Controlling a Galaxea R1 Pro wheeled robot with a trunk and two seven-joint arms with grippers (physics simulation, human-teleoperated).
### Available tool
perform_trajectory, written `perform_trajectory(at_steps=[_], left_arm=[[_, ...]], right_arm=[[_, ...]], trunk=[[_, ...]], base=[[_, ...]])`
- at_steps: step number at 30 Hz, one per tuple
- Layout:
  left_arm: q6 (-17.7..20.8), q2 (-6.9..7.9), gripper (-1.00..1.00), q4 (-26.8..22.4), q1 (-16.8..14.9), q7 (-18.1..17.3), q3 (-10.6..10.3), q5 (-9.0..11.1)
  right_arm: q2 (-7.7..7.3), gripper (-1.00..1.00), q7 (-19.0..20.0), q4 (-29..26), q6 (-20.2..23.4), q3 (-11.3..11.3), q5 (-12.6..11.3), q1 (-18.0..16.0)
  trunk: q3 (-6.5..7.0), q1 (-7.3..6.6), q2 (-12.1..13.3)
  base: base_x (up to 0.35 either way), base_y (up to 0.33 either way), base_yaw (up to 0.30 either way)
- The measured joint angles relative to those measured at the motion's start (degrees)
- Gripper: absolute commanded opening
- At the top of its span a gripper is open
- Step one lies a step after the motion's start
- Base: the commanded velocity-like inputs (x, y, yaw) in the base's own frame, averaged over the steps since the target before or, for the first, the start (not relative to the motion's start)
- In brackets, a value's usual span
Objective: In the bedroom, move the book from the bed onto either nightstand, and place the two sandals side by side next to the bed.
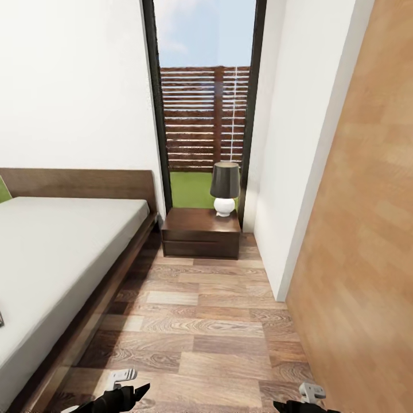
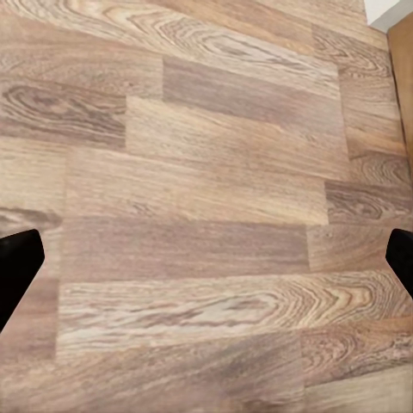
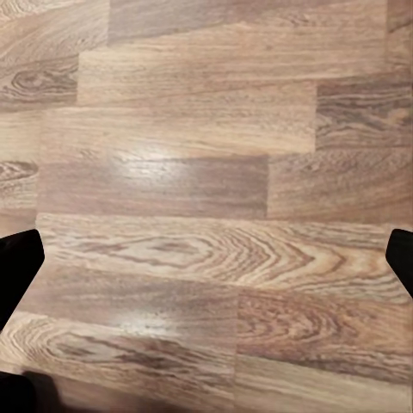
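Observation:
In the head view the bed [image 1: 63,252] lies at the left, with a light-grey mattress in a dark wooden frame and headboard. A nightstand [image 1: 201,232] stands by the headboard under the tall window. A small dark corner [image 1: 1,319] pokes in over the mattress at the left edge; I cannot tell what it is. The book and the two sandals are out of view. My left gripper [image 1: 123,396] and right gripper [image 1: 304,401] hang low over the plank floor. In both wrist views, the left gripper [image 2: 206,267] and the right gripper [image 3: 206,267] are open with only floorboards between the fingers.
A lamp [image 1: 225,188] with a dark shade and white base stands on the nightstand's right side. A white wall corner [image 1: 287,229] and a tall light-wood panel [image 1: 367,229] close off the right. Between them and the bed runs an aisle of wood floor [image 1: 201,332].

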Motion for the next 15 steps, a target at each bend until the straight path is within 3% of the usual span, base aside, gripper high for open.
perform_trajectory(at_steps=[15], left_arm=[[0.0, 0.00, 1.00, 0.0, 0.0, 0.0, 0.0, 0.0]], right_arm=[[0.00, 1.00, 0.0, 0.0, 0.0, 0.0, 0.0, 0.0]], trunk=[[-0.40, 0.00, 0.0]], base=[[0.000, 0.000, 0.000]])
